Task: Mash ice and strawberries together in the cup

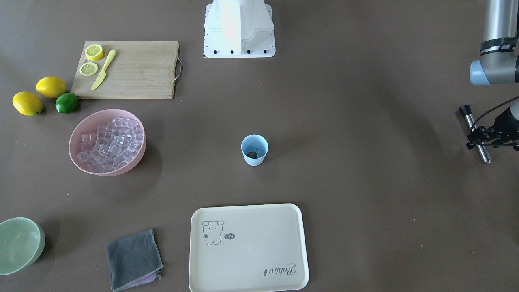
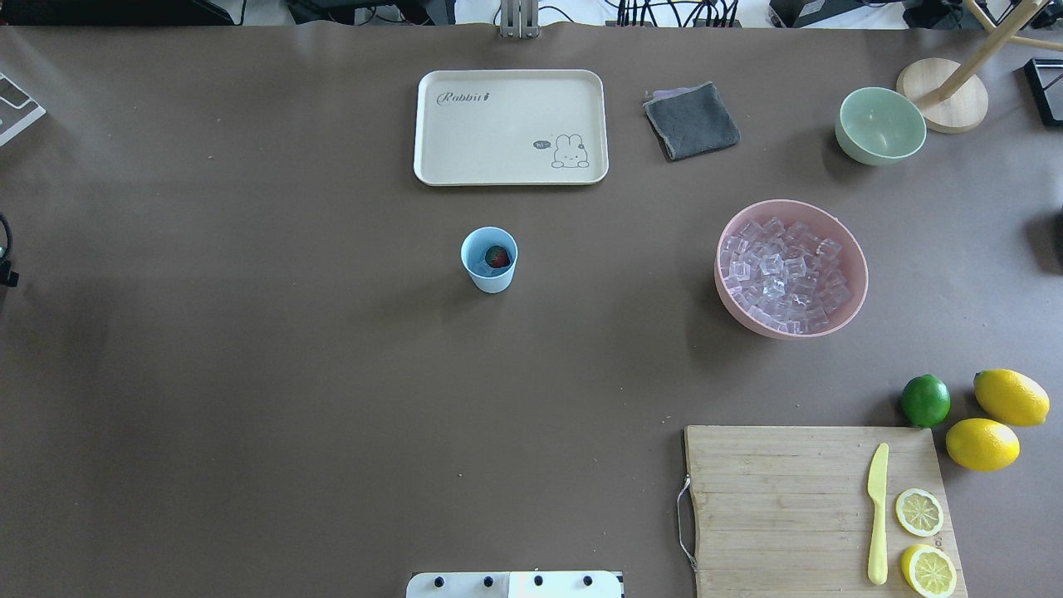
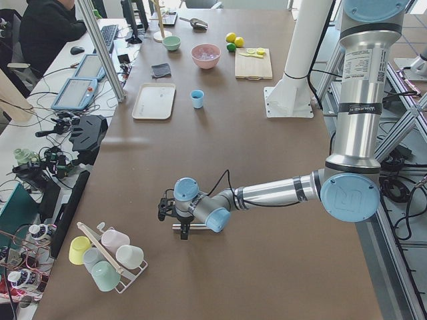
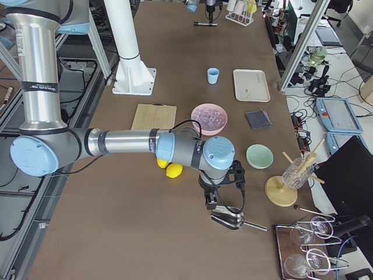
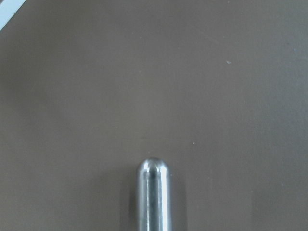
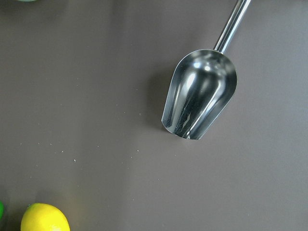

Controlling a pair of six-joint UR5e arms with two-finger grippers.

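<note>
The light-blue cup [image 1: 254, 157] [image 2: 490, 278] stands mid-table. Inside it lies a red strawberry [image 1: 251, 154] [image 2: 497, 257]. Ice [image 1: 111, 144] [image 2: 785, 276] fills a pink bowl [image 1: 77, 134] on the robot's right. My left gripper [image 1: 476, 138] [image 3: 175, 215] is far out at the table's left end, open around a metal rod [image 1: 481, 153] [image 5: 154, 192] with a black cap. My right gripper [image 4: 211, 201] hovers at the table's right end over a steel scoop [image 4: 230, 219] [image 6: 199, 98] lying on the table. Its fingers can't be made out, so I cannot tell their state.
A cream tray [image 2: 511, 170] and a grey cloth [image 2: 691, 120] lie beyond the cup. A green bowl [image 2: 880, 129], a cutting board [image 2: 781, 498] with a yellow knife [image 2: 877, 515], two lemons [image 2: 982, 444] and a lime [image 2: 925, 399] are on the right. A rack of cups [image 3: 107, 257] is near my left gripper.
</note>
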